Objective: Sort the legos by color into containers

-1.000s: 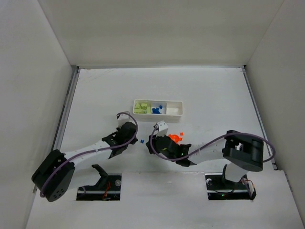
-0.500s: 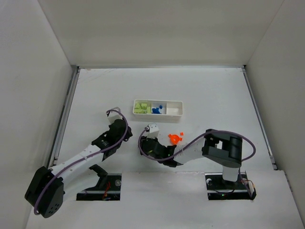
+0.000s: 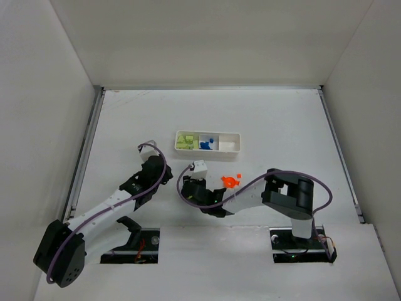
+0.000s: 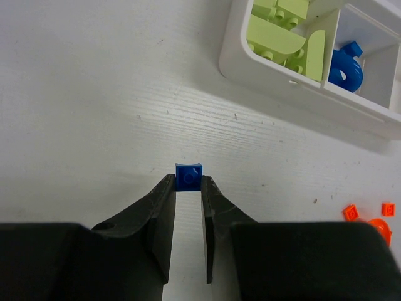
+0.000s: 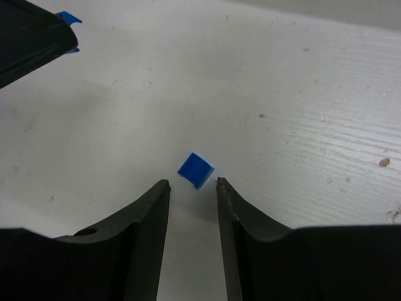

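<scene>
My left gripper (image 4: 188,183) is shut on a small blue brick (image 4: 188,176), pinched at the fingertips low over the table; in the top view it sits left of centre (image 3: 164,177). My right gripper (image 5: 193,183) is open, and a second loose blue brick (image 5: 195,170) lies on the table just ahead of its fingertips. In the top view the right gripper (image 3: 187,191) is close beside the left one. The white tray (image 3: 240,142) lies beyond, holding green bricks (image 4: 276,39) in the left compartment and blue bits (image 4: 346,68) in the middle one.
Several orange pieces (image 3: 230,181) lie on the table right of my right gripper and also show in the left wrist view (image 4: 369,219). The left gripper's finger (image 5: 31,37) shows at the right wrist view's top left. White walls enclose the table.
My right gripper has swung left to the loose blue brick. My left gripper has drawn back a little to the left, away from the centre.
</scene>
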